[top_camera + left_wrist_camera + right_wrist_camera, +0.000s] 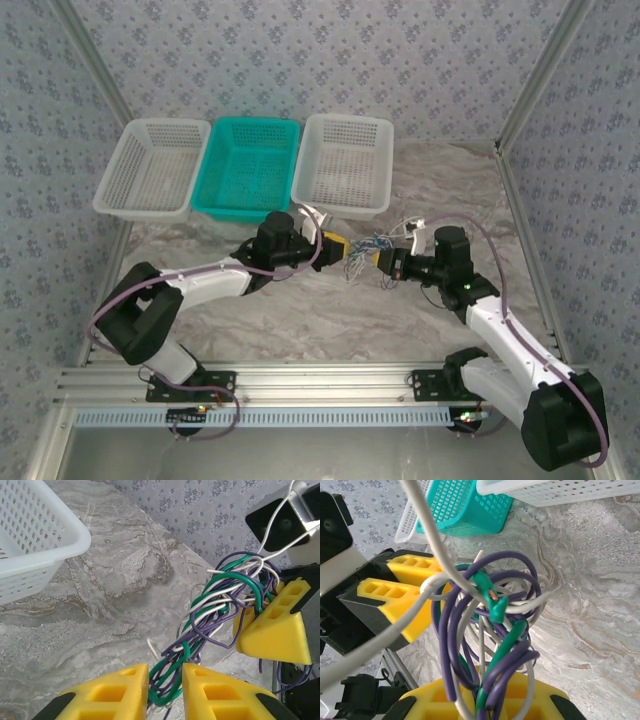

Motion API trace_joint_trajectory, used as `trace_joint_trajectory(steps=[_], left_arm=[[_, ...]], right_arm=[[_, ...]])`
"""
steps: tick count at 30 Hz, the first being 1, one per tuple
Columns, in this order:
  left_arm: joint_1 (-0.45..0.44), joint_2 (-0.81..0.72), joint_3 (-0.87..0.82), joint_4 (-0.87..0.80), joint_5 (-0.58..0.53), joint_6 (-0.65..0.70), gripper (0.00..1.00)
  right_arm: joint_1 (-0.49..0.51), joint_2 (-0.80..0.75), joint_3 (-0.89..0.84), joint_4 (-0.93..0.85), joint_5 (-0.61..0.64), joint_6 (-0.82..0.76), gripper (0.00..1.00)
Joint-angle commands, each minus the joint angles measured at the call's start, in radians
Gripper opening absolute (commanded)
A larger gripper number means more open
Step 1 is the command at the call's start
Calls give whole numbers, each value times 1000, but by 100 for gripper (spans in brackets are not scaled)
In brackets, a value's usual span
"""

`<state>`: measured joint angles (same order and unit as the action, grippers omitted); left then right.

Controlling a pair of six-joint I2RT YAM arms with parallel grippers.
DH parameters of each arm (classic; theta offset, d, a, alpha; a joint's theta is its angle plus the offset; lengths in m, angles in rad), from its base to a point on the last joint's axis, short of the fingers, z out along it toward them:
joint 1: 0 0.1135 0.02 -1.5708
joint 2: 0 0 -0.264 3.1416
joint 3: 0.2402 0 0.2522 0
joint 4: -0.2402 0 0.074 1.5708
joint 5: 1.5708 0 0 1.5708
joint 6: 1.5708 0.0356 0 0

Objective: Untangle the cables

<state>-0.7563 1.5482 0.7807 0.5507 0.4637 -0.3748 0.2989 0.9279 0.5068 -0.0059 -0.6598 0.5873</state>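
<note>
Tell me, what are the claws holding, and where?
The left gripper is part open around one end of the cables; the right gripper pinches the other end.

cables [362, 252] strung across mid-table bar the way; three baskets [250, 170] wall the far edge; nearer tabletop [330, 325] lies open.

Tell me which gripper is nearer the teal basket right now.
Left. The left gripper sits just on the near side of the teal basket, off its right corner. The right gripper is farther right, on the other side of the cables.
</note>
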Motion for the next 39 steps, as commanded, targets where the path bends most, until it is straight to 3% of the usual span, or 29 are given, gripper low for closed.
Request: trace_joint_trajectory(steps=[1, 7, 11, 18, 23, 27, 33, 39], left_arm=[[3, -8, 18, 15, 29, 17, 25], [3, 20, 28, 52, 67, 5, 37], [3, 36, 31, 48, 79, 5, 37], [3, 71, 43, 76, 78, -12, 25], [5, 62, 46, 97, 57, -25, 0], [18, 27, 24, 82, -48, -49, 0], [59, -77, -13, -128, -362, -76, 0], [111, -185, -77, -196, -454, -98, 0]], right_arm=[[8, 3, 24, 37, -27, 12, 1], [8, 4, 30, 39, -32, 24, 1], [8, 5, 32, 44, -33, 33, 1], [14, 14, 38, 67, -41, 60, 1], [14, 14, 32, 49, -30, 52, 1], [5, 13, 18, 45, -20, 51, 1], [-67, 11, -15, -26, 54, 52, 3], [-220, 28, -69, -139, 126, 78, 0]])
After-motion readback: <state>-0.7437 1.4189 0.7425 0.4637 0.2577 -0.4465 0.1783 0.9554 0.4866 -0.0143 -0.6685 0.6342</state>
